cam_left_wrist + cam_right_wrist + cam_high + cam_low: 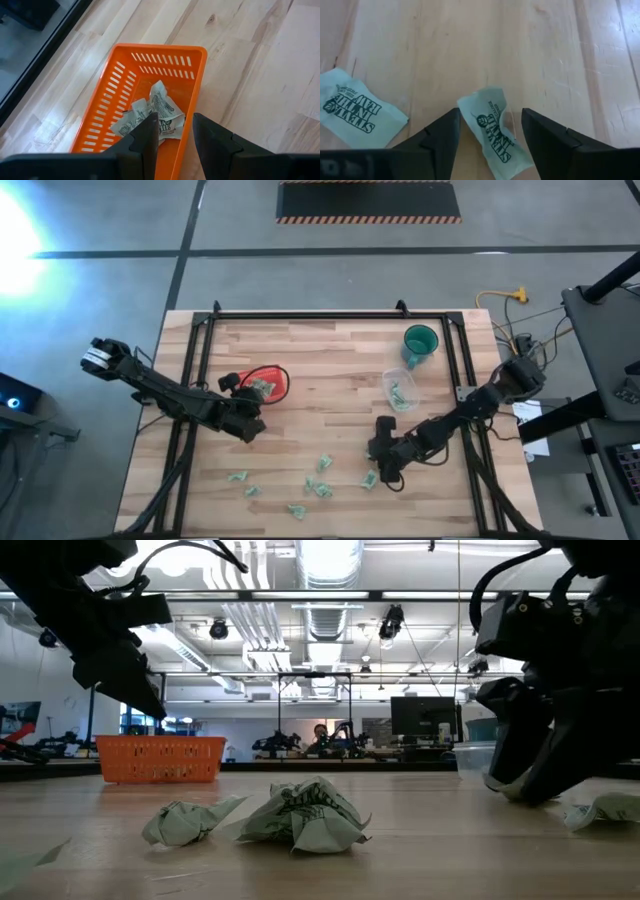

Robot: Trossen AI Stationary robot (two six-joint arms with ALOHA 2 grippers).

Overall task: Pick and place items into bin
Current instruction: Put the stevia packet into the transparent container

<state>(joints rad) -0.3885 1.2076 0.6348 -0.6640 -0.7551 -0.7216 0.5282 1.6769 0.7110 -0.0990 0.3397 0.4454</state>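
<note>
The right gripper (490, 131) is down at the wooden table (470, 45), its two dark fingers (442, 131) spread apart with a pale green packet (492, 127) lying flat between them, not clamped. The packet carries dark green print and a round leaf-like emblem; the lettering reads roughly as "STEVIA IN THE RAW", seen upside down. A second packet (357, 107) with the same print lies flat near it on the wood.

In the high view this gripper (384, 463) sits toward the table's front right, close to a loose scatter of small green-and-white pieces (322, 480) along the front edge. Several are crumpled; in the low view one crumpled piece (305, 815) sits wadded up on the table, touching a smaller one (185, 822).

The left gripper (175, 132) hangs over the near wall of an orange slotted basket (107, 112), fingers partly apart and holding nothing. Three or so crumpled packets (155, 112) lie inside the basket, their print creased but still partly readable.

Behind the right arm stand a clear plastic container (400, 388) with green pieces in it and a teal cup (420, 342).
</note>
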